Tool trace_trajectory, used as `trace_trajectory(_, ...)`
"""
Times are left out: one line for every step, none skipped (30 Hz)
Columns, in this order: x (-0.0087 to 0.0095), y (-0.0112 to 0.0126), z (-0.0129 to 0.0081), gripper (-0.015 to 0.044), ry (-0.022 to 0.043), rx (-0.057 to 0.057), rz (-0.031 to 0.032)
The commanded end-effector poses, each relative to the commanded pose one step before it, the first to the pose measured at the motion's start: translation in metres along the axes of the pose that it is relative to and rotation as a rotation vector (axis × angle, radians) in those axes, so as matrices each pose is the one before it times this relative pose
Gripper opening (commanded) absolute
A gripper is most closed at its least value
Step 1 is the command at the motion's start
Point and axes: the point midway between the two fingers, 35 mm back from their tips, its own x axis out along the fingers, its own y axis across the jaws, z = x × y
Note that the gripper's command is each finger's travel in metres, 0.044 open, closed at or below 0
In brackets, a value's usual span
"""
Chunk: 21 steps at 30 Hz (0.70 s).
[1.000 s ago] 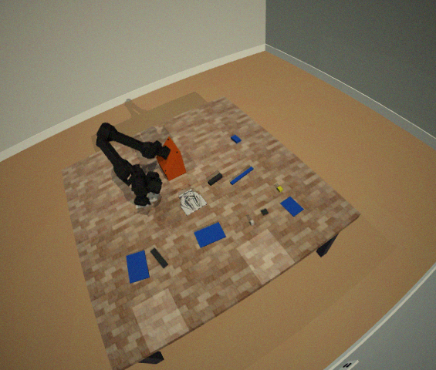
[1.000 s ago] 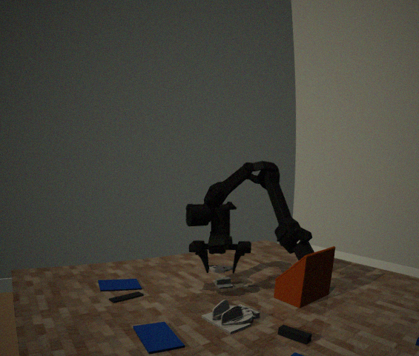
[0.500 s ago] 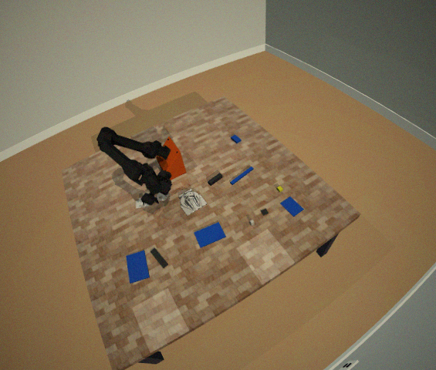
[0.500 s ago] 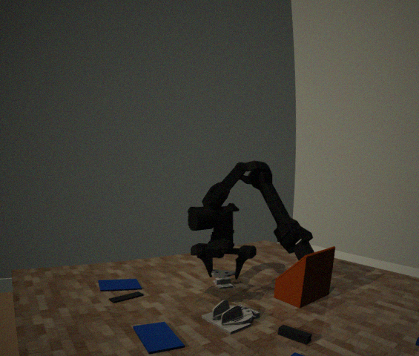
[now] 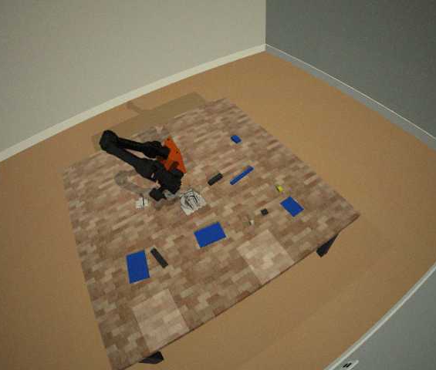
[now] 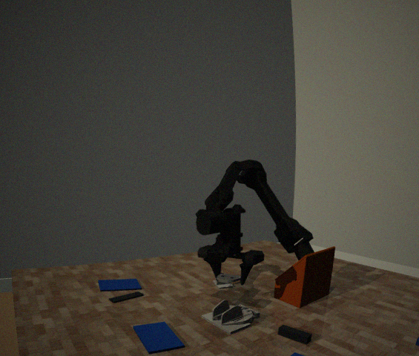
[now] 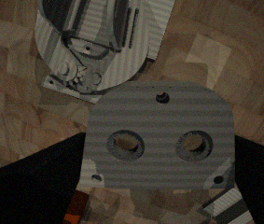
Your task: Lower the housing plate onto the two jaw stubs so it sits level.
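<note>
Since the stubs have to go up through its holes, the claw (image 5: 164,194) (image 6: 229,279) (image 7: 156,141) grips the housing plate (image 6: 228,278) (image 7: 160,119) by its side edges, hanging above the desk (image 5: 225,274) (image 6: 64,306) (image 7: 10,93), just beside the jaw assembly (image 5: 192,200) (image 6: 232,317) (image 7: 94,47).

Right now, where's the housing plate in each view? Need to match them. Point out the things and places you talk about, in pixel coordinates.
Top: left of centre, mostly hidden under the gripper (image 5: 166,195) (image 6: 229,279) (image 7: 159,161).
Exterior: low, right of centre, between the fingertips.
Wrist: centre, housing plate (image 7: 159,117) (image 6: 229,277) (image 5: 169,195) filling the grip.
Shared landmark: jaw assembly (image 5: 192,201) (image 6: 231,317) (image 7: 122,61).
</note>
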Motion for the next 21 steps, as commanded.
trace_trajectory(0.00087,0.01153,0.00707,0.0351,0.0048,0.0553,-0.01207)
trace_trajectory(-0.00003,0.00305,0.00133,0.0351,0.00049,0.0151,-0.002)
trace_trajectory(-0.00003,0.00308,0.00124,0.0351,0.00043,0.0151,-0.0021)
trace_trajectory(-0.00004,0.00311,0.00115,0.0351,0.00037,0.0151,-0.0022)
trace_trajectory(-0.00004,0.00314,0.00106,0.0351,0.00031,0.0152,-0.0023)
trace_trajectory(-0.00005,0.00316,0.00097,0.0351,0.00024,0.0152,-0.00239)
trace_trajectory(-0.00005,0.00319,0.00088,0.0351,0.00017,0.0152,-0.00249)
trace_trajectory(-0.00006,0.00321,0.00079,0.0351,0.00009,0.0152,-0.00259)
trace_trajectory(-0.00006,0.00322,0.00069,0.0351,0.00001,0.0153,-0.00267)
trace_trajectory(-0.00006,0.00323,0.0006,0.0351,-0.00008,0.0153,-0.00276)
trace_trajectory(-0.00007,0.00324,0.00051,0.0351,-0.00017,0.0153,-0.00284)
trace_trajectory(-0.00007,0.00325,0.00041,0.0351,-0.00027,0.0153,-0.00292)
trace_trajectory(-0.00008,0.00325,0.00032,0.0351,-0.00036,0.0153,-0.003)
trace_trajectory(-0.00008,0.00325,0.00023,0.0351,-0.00047,0.0153,-0.00307)
trace_trajectory(-0.00008,0.00325,0.00013,0.0351,-0.00058,0.0154,-0.00314)
trace_trajectory(-0.00009,0.00325,0.00004,0.0351,-0.00069,0.0154,-0.00321)
trace_trajectory(-0.00007,0.00257,-0.00004,0.0351,-0.00063,0.0122,-0.0026)
trace_trajectory(-0.00004,0.00154,-0.00005,0.0351,-0.00041,0.0073,-0.00158)
trace_trajectory(-0.00002,0.00051,-0.00002,0.0351,-0.00014,0.0024,-0.00053)
trace_trajectory(0.0,0.0,0.0,0.0351,0.0,0.0,0.0)
trace_trajectory(0.0,0.0,0.0,0.0351,0.0,0.0,0.0)
